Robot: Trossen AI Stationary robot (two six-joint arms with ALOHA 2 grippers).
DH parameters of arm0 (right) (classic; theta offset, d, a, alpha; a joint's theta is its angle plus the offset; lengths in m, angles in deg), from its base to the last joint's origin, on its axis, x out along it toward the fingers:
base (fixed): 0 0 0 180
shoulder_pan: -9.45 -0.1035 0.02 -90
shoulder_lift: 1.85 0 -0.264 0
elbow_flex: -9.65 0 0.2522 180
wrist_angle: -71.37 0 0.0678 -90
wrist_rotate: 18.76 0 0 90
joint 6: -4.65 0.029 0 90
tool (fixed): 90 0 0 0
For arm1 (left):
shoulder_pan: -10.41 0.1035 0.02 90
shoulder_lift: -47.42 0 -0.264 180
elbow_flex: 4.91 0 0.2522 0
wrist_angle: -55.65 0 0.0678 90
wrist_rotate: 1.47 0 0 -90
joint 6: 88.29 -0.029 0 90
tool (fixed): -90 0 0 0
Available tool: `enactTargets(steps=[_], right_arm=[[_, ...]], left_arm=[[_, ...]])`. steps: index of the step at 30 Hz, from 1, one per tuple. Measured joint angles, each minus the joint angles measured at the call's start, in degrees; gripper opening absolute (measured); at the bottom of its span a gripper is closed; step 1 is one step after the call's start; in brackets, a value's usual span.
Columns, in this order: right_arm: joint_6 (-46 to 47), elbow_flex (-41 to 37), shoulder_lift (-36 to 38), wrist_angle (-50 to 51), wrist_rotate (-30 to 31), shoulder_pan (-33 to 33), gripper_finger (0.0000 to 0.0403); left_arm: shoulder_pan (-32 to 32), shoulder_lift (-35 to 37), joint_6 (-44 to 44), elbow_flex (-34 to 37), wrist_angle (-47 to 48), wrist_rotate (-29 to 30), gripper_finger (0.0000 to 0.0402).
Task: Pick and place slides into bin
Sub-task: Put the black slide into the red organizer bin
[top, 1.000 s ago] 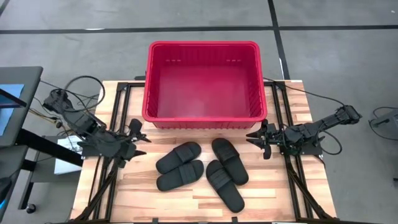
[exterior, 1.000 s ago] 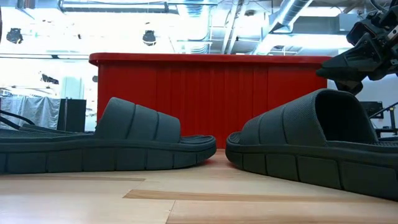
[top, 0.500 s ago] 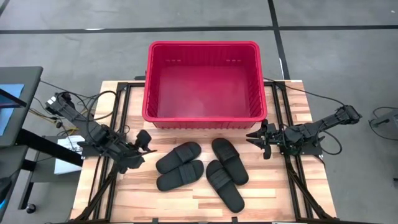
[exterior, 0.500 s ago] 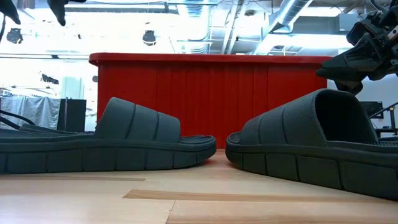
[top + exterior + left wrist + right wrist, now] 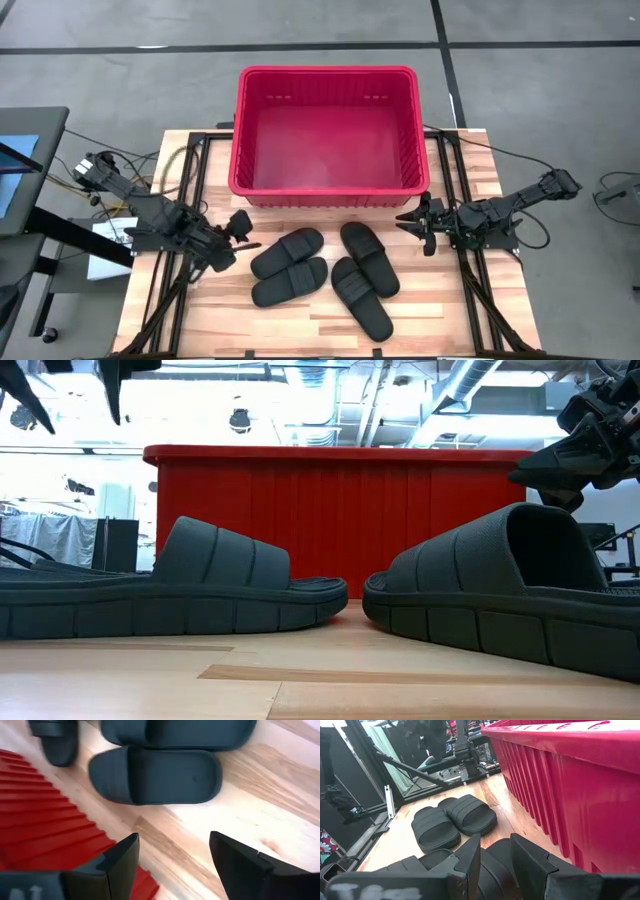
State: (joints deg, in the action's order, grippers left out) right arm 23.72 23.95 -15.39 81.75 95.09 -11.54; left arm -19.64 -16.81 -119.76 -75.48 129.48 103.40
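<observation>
1. The left gripper (image 5: 241,226) hovers above the counter (image 5: 300,320) on its left side, just left of the left pair of slides and nearer than the bin's near left corner. Its fingers (image 5: 120,865) are spread wide apart with nothing between them; bare wood and a bit of the red bin show in the gap in the left wrist view.
2. In the low view the same gripper's fingertips hang at the upper left, above the slides and clear of them.
3. Four black slides lie on the counter, all outside the bin. The left pair sits side by side, both angled: the far-left slide (image 5: 287,251) and the near-left slide (image 5: 289,281), their long edges touching or almost so.
4. The right pair lies just right of them: the far-right slide (image 5: 369,258) and the near-right slide (image 5: 362,297), which reaches nearest to the counter's front edge. The two overlap or touch along their length; I cannot tell which.
5. The red bin (image 5: 243,130) stands at the far middle of the counter with nothing inside it. Its near wall runs just beyond the slides.
6. The right gripper (image 5: 417,223) waits on the right, just beside the bin's near right corner and right of the far-right slide. Its fingers (image 5: 470,857) stand partly apart, holding nothing; a slide shows on the counter beyond the gap.
</observation>
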Motion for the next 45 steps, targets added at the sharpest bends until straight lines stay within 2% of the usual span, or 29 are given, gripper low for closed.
enactTargets(steps=[8, 21, 28, 31, 34, 45], right_arm=[[0.0, 0.01, 0.01, 0.0, 0.01, -0.01, 0.0098], [-0.02, 0.0, 0.0, 0.0, 0.0, 0.0, 0.0098], [0.0, 0.0, 0.02, 0.0, 0.01, 0.0, 0.0098], [0.0, 0.02, 0.02, 0.0, 0.0, 0.0, 0.0098], [0.0, 0.01, 0.0, 0.02, 0.02, 0.0, 0.0098], [-0.01, 0.02, 0.02, 0.07, 0.02, 0.0, 0.0098]], left_arm=[[1.94, -7.72, -0.11, 0.03, -0.43, -7.74, 0.0234], [1.99, -22.26, -1.26, 0.03, -4.58, -11.7, 0.0234], [3.18, -24.14, -1.95, 0.03, -10.01, -11.92, 0.0234], [3.16, -25.09, -1.93, 0.02, -12.12, -14.08, 0.0234], [3.16, -26.28, -1.93, 0.03, -12.86, -16.26, 0.0234], [3.16, -27.8, -1.9, 0.03, -13.5, -15.89, 0.0234]])
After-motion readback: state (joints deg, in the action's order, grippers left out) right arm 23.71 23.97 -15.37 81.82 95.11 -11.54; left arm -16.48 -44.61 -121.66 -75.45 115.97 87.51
